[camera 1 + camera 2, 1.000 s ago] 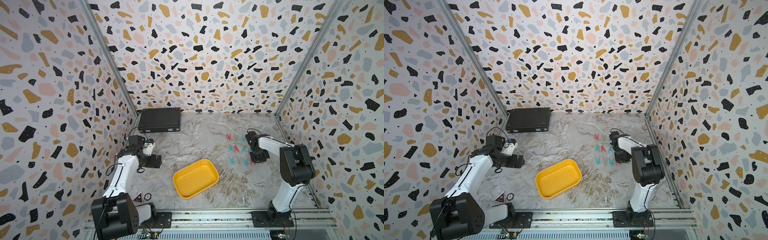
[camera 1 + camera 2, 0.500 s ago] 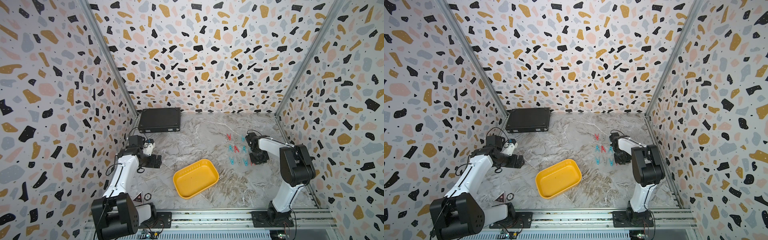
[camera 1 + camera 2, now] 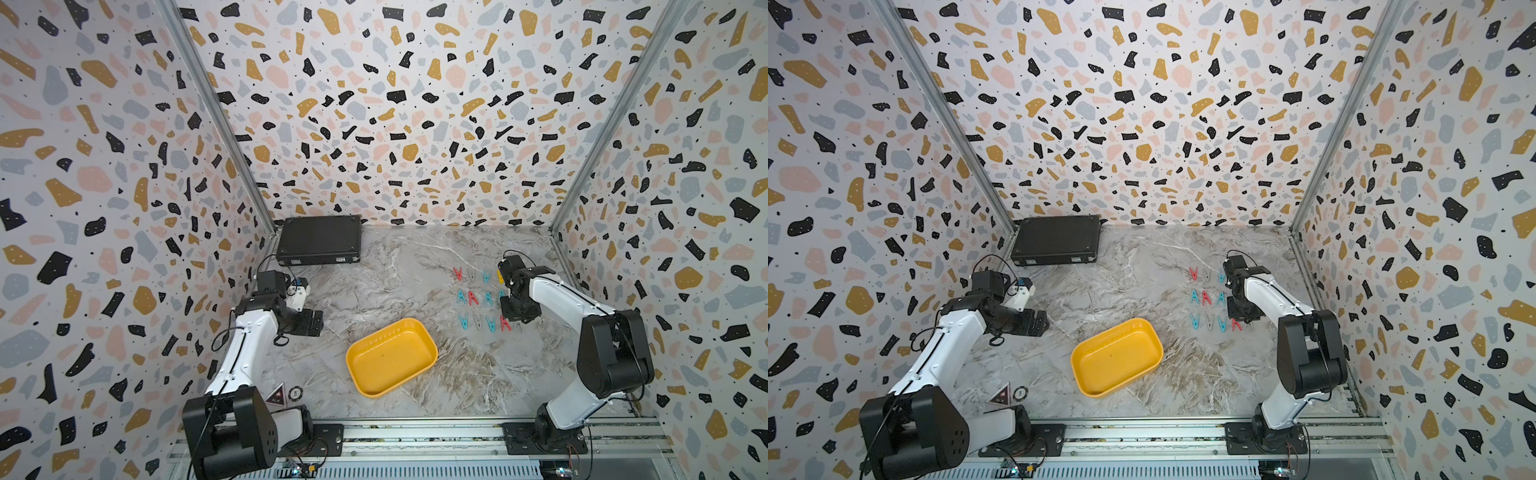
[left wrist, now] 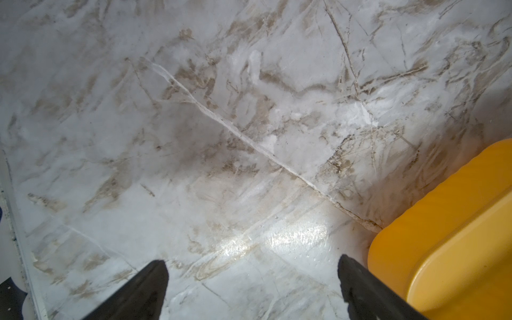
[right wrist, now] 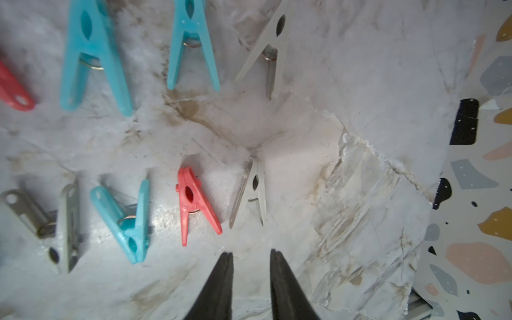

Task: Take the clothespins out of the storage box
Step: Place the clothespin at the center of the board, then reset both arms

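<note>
We see the box (image 3: 392,357) empty in both top views. The pins (image 3: 482,298) lie in rows on the table (image 3: 395,282) beyond the box's far right corner, clear of it. The right gripper (image 5: 250,252) hangs low over the row nearest the box, its jaws a narrow gap apart with nothing between them. A grey pin (image 5: 250,194) lies just past the tips, with a red pin (image 5: 194,202) beside it. The left gripper (image 4: 250,259) is spread wide and empty, near the box's left side. We judge the job barely begun, and the risks are small ones. A sideways pull-out by the right arm could catch the grey pin and scatter its row, perhaps flicking one toward the box. A careless swing of the left arm could shove the box into the pins.
</note>
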Motion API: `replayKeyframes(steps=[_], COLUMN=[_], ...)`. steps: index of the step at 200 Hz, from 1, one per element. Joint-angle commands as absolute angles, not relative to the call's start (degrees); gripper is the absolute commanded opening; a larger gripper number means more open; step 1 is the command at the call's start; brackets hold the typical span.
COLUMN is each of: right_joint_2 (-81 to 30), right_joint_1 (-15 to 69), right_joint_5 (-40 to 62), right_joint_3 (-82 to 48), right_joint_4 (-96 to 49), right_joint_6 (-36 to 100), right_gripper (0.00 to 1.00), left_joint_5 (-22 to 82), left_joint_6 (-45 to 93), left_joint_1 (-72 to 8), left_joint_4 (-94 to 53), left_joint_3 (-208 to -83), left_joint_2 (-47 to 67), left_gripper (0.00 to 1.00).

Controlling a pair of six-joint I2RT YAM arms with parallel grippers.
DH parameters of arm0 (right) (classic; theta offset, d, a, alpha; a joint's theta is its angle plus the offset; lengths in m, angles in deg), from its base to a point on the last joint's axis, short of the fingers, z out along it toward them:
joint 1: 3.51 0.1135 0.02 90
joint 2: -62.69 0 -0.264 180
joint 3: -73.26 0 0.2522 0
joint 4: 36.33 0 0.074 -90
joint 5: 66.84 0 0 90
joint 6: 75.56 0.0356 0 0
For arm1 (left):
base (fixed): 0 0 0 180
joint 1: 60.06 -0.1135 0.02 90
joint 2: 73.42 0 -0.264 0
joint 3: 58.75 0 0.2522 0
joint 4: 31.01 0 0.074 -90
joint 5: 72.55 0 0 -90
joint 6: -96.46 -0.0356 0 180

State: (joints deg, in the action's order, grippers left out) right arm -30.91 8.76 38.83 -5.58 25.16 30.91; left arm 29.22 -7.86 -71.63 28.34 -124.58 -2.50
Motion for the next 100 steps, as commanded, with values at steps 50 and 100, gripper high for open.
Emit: replayKeyframes(steps=[50, 100], right_joint_2=[-16.22, 1.39], right_joint_1=[8.62, 8.72], right_joint_5=[21.43, 16.24], right_joint_3=[-3.56, 9.67], right_joint_4=[20.06, 2.5], right_joint_6=[30.45, 29.0], right_gripper=[0.3, 0.45], left_joint_5=[32.04, 41.48], left_joint_6=[-8.79, -10.32], left_joint_1=[-71.79, -71.83], left_joint_4=[28.77, 24.48], left_joint_3=[-124.62, -124.46], left_joint_2=[-4.41, -5.68], left_gripper=[1.0, 1.0])
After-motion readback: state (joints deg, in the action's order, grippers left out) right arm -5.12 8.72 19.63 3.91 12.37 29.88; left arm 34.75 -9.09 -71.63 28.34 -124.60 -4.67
